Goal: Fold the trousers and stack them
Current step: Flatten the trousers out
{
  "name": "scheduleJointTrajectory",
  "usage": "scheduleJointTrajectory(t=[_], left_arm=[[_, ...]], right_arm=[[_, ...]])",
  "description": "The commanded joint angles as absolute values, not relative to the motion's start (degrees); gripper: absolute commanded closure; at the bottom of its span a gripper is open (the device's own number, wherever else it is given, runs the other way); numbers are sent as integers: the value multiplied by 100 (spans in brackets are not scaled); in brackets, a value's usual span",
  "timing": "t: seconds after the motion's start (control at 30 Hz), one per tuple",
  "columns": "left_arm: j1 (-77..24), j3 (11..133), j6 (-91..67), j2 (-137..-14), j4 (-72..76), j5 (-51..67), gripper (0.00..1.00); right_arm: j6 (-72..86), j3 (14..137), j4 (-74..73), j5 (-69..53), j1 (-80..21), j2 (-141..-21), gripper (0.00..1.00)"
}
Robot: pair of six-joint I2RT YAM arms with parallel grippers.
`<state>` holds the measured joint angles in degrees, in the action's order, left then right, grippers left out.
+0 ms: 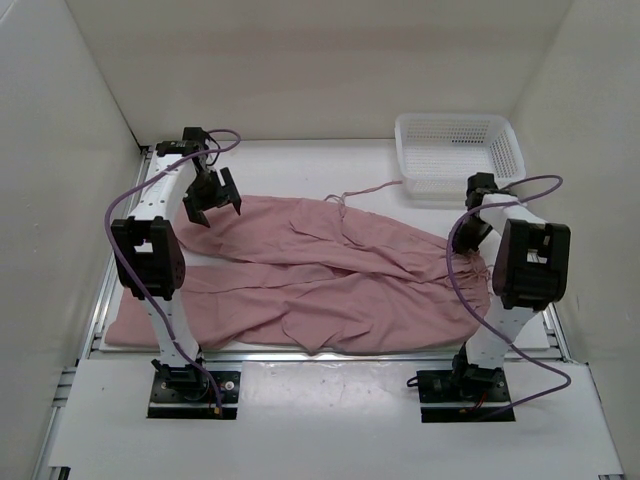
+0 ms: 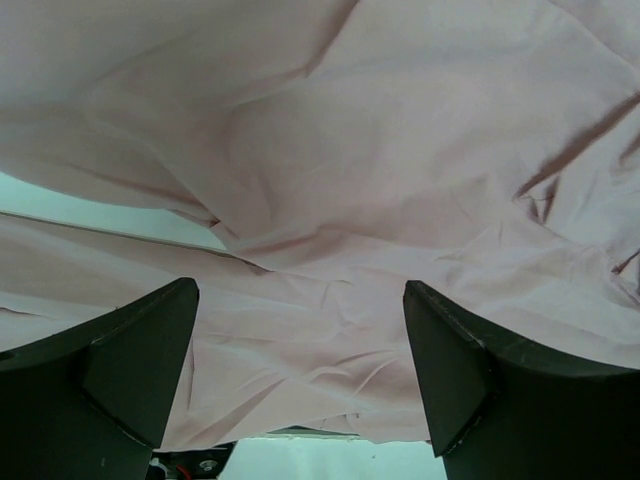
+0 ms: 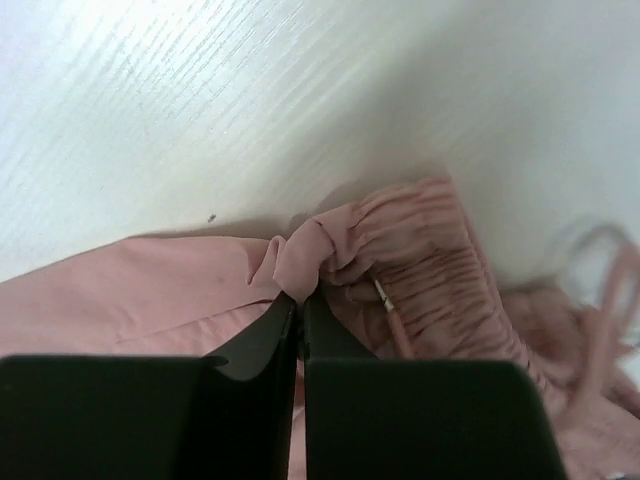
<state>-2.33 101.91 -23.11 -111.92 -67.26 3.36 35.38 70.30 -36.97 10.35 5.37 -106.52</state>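
Note:
The dusty-pink trousers (image 1: 330,275) lie spread across the table, legs running left and waist at the right, with a drawstring (image 1: 365,190) trailing toward the back. My left gripper (image 1: 213,205) is open and empty, hovering above the far leg near its left end; in the left wrist view the cloth (image 2: 330,200) fills the space under its fingers (image 2: 120,370). My right gripper (image 1: 468,238) is at the waist end. In the right wrist view it (image 3: 300,300) is shut on a pinch of the gathered waistband (image 3: 420,260).
A white mesh basket (image 1: 460,150) stands at the back right corner. White walls close in the table on the left, back and right. Purple cables loop off both arms.

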Motion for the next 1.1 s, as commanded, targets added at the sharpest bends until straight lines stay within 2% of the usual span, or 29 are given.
scheduleJointTrajectory(t=[0.0, 0.17, 0.33, 0.37, 0.43, 0.5, 0.6, 0.83, 0.97, 1.07], left_arm=[[-220, 10134, -2206, -10846, -6688, 203, 5], [-220, 10186, -2206, -10846, -6688, 202, 5], [-220, 10187, -2206, -10951, -6688, 149, 4], [-220, 10187, -2206, -10951, -6688, 149, 4], [-220, 10239, -2258, -11074, -6627, 149, 4], [-220, 10239, -2259, -11222, -6574, 149, 3], [-168, 10494, -2312, -11434, -6574, 149, 3], [9, 11223, -2891, -12250, -6723, -69, 4], [465, 11171, -3103, -12541, -6654, -360, 2], [747, 11171, -3164, -12918, -6548, -291, 8]], right_arm=[[3770, 7005, -3708, 1747, 545, -9769, 100], [3631, 7058, -3761, 2285, 545, -8966, 100], [3577, 7383, -3920, 2521, 545, -9096, 100], [3525, 7574, -3920, 2583, 597, -9314, 95], [3307, 7751, -3658, 2637, 650, -9622, 58], [3305, 8347, -3943, 2637, 703, -10237, 25], [3462, 8701, -4245, 2365, 703, -10390, 23], [3534, 7648, -4008, 1785, 589, -8950, 23], [3331, 7041, -4218, 1460, 589, -8176, 24], [3270, 6470, -4297, 1074, 589, -7551, 27]])
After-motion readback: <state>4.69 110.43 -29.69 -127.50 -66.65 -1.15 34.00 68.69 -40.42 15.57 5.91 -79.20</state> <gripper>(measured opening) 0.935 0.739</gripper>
